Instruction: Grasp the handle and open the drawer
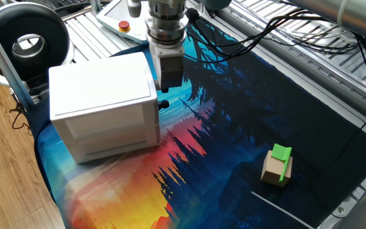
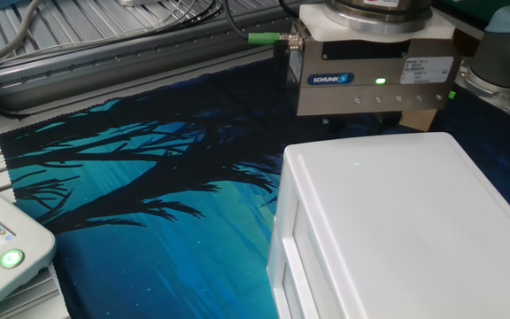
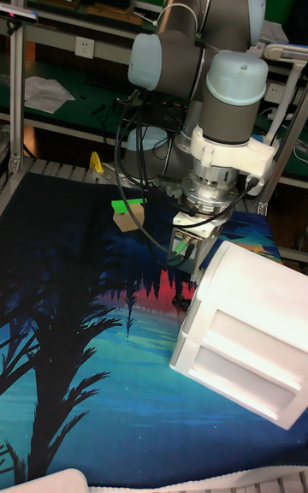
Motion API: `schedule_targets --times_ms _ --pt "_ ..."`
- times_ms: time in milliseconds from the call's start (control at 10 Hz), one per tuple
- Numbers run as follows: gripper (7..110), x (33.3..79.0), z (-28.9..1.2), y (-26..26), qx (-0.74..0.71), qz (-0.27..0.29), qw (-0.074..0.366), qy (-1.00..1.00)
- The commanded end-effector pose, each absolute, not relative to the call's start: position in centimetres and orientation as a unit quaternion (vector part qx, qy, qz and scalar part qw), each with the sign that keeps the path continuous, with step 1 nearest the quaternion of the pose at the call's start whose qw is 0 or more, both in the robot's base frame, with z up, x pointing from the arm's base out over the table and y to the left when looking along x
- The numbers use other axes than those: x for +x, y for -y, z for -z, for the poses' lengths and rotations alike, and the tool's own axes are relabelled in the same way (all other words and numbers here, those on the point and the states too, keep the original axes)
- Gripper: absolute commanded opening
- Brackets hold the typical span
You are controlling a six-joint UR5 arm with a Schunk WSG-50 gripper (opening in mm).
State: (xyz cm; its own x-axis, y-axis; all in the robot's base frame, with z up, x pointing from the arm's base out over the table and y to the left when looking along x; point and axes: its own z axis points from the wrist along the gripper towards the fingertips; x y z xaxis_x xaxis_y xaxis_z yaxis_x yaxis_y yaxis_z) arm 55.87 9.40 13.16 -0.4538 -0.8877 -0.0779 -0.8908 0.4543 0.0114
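A printed cloth [image 1: 234, 127] of dark trees over blue, red and orange covers the table, with aluminium rails behind and wood floor at the left edge. A white cabinet [image 1: 103, 108] sits left of centre; a green-topped block [image 1: 277, 164] lies at lower right. The arm [image 3: 205, 56] reaches down, its gripper [image 1: 164, 100] pressed beside the cabinet's right face, where a small dark knob [image 1: 164, 103] shows. The drawer front is hidden; whether the fingers are clamped cannot be told.
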Motion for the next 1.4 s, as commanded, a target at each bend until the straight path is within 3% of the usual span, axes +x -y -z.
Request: schedule_targets --times_ms 0,200,300,1300 --pt "22 56.0 -13.2 -9.5 -0.519 -0.027 0.033 -0.853" --pt "22 55.9 -13.2 -9.6 -0.517 -0.029 0.031 -0.855" --pt "7 55.9 -13.1 -9.5 -0.516 -0.028 0.03 -0.855" --pt "7 55.4 -13.0 -7.3 -0.531 -0.013 0.015 -0.847"
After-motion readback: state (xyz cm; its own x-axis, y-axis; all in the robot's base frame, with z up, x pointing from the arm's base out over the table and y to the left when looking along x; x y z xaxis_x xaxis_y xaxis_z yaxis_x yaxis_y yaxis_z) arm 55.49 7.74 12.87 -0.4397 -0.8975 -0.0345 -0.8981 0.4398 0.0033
